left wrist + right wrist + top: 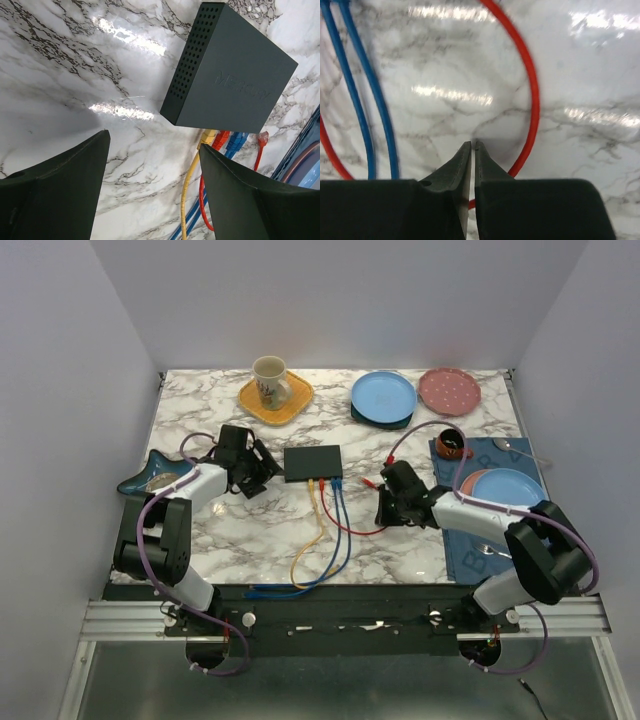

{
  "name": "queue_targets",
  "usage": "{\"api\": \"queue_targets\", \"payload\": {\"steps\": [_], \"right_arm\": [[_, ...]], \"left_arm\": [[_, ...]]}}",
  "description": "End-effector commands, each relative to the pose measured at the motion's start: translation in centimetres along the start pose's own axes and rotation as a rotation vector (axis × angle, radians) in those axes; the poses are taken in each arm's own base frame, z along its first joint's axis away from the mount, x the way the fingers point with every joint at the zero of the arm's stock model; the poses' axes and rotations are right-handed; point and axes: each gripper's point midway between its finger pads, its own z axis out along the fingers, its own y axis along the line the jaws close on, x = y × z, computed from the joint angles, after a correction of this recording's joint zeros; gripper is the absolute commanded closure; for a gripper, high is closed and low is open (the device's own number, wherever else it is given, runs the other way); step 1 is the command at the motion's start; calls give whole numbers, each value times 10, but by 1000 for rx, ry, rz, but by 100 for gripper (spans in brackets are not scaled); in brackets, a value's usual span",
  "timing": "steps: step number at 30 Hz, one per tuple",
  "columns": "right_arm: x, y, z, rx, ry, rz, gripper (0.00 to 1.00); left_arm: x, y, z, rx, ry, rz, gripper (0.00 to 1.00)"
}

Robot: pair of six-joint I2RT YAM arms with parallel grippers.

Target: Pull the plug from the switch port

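Bare marble lies all round the switch (313,462), which sits flat near the centre of the bench (240,530). Crockery lines the far edge from 11 to 1 o'clock, and a blue mat (458,552) takes up the 3 o'clock edge. The near half carries only cables (320,520), which run from the switch towards the 6 o'clock edge.

The ports (323,478) are along the switch's 6 o'clock side, with yellow, red and blue plugs (222,140) seated side by side. A loose red plug (368,483) lies on the marble at 4 o'clock of the switch, apart from it.

The left claw (152,140) stands at 9 o'clock of the switch, near but not touching. It is spread wide, with nothing between its fingers. The right claw (473,144) is at 4 o'clock, just beyond the loose plug. Its fingers are drawn together to a hairline slit, with nothing seen in the tips. The red cable (532,100) loops on the marble beneath them.

Raised lettering on the switch's top begins "MERCU"; the rest cannot be read.
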Motion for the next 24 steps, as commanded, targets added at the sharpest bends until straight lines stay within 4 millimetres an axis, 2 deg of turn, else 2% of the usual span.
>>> {"api": "queue_targets", "payload": {"steps": [1,3,5,6,7,9,10,11,14,17,18,20,21,24], "right_arm": [[12,5,-14,-17,-21,10,76],[-5,8,-28,-19,-86,-2,69],[-23,4,-41,16,-155,-17,55],[-39,7,-56,15,-205,-39,47],[-50,3,-64,43,-250,-44,31],[-64,1,-80,63,-305,-74,20],[-80,3,-97,66,-370,-75,8],[-87,4,-105,67,-400,-85,1],[-110,7,-134,65,-502,-114,0],[-127,14,-157,42,-595,-136,0],[-134,18,-163,29,-636,-135,0],[-141,17,-175,44,-700,-122,0],[-148,19,-182,46,-740,-115,0],[-160,6,-194,146,-869,-59,0]], "left_arm": [[-7,-14,-6,27,-14,17,18],[-12,-18,-10,26,-27,25,18],[-16,-20,-14,17,-39,39,18],[-21,-25,-18,23,-55,46,17],[-25,-26,-21,18,-72,58,16],[-32,-33,-30,29,-106,77,14],[-35,-34,-34,30,-119,81,14],[-39,-37,-39,33,-143,100,13],[-46,-46,-53,49,-191,150,10],[-48,-61,-66,68,-242,221,1],[-51,-62,-70,49,-279,256,1],[-42,-75,-79,50,-316,329,1],[-50,-72,-86,-6,-384,360,1],[-44,-88,-107,-40,-483,432,1]]}}
